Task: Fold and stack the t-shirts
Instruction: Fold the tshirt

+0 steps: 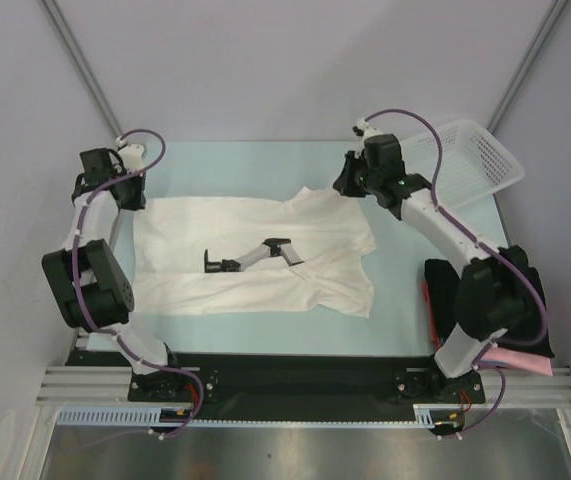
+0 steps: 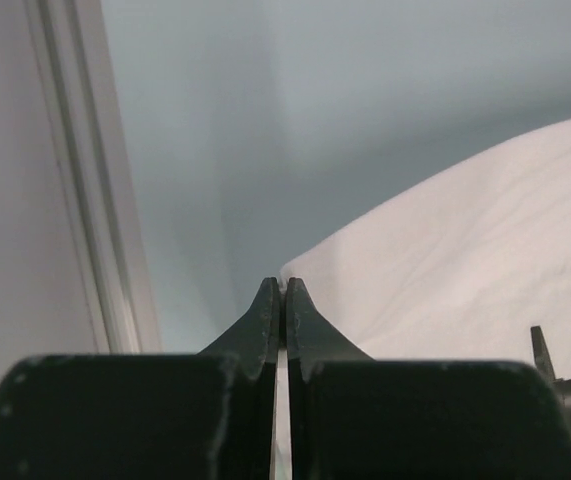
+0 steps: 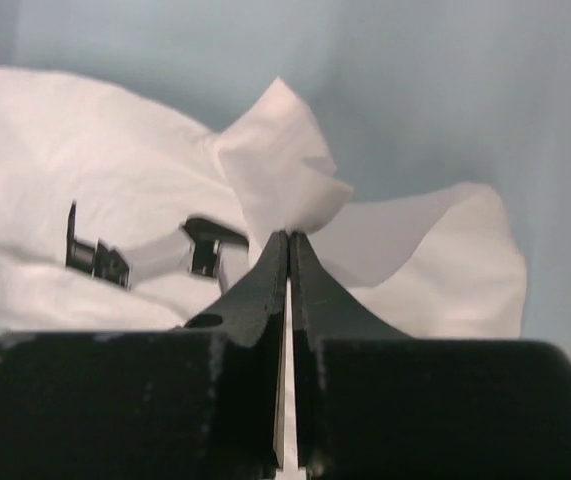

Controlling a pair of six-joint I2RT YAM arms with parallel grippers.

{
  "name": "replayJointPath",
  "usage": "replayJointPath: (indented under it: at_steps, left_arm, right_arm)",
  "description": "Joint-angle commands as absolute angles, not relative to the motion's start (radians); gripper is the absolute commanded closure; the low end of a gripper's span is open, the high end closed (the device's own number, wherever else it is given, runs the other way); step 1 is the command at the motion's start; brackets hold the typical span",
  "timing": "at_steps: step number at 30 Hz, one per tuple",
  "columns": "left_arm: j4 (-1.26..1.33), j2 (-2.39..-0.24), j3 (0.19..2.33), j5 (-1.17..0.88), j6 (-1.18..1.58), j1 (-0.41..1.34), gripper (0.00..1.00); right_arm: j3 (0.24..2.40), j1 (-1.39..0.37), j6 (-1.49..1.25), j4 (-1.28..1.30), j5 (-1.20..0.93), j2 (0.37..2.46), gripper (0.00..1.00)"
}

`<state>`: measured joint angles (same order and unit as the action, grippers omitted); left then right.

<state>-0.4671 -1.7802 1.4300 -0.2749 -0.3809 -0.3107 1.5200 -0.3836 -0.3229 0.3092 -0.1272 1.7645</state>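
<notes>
T-shirt (image 1: 197, 240), white, soft, wrinkled

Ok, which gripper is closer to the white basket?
Right. The right gripper, pinching the far edge of the white shirt, is a short way left of the basket at the far right corner of the table. The left gripper holds the shirt's far left corner, across the table.

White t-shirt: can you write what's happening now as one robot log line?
left gripper: shut on white t-shirt corner | right gripper: shut on its far edge, cloth bunched | shirt: spread on table
</notes>
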Motion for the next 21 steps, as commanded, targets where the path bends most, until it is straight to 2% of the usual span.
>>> replayJointPath:
  at_steps: [1,7,11,21]
  left_arm:
    - [-0.431,-1.674,1.289,-0.301,-0.505,-0.347,1.0]
    - [-0.439,-1.571,1.132,-0.304,-0.572,-0.405,1.0]
    - [-0.427,-1.545,1.039,-0.287,-0.607,-0.413,1.0]
    - [-0.384,-1.56,1.005,-0.236,-0.644,-0.416,1.0]
  right_arm:
    - [1.3,-0.402,-0.337,0.273,-0.081,1.605,1.0]
    - [1.025,-0.446,-0.432,0.242,-0.077,1.402,1.0]
    - [0.872,-0.466,-0.466,0.241,-0.055,1.353,1.0]
    - [0.776,-0.469,-0.491,0.285,-0.005,1.261,1.0]
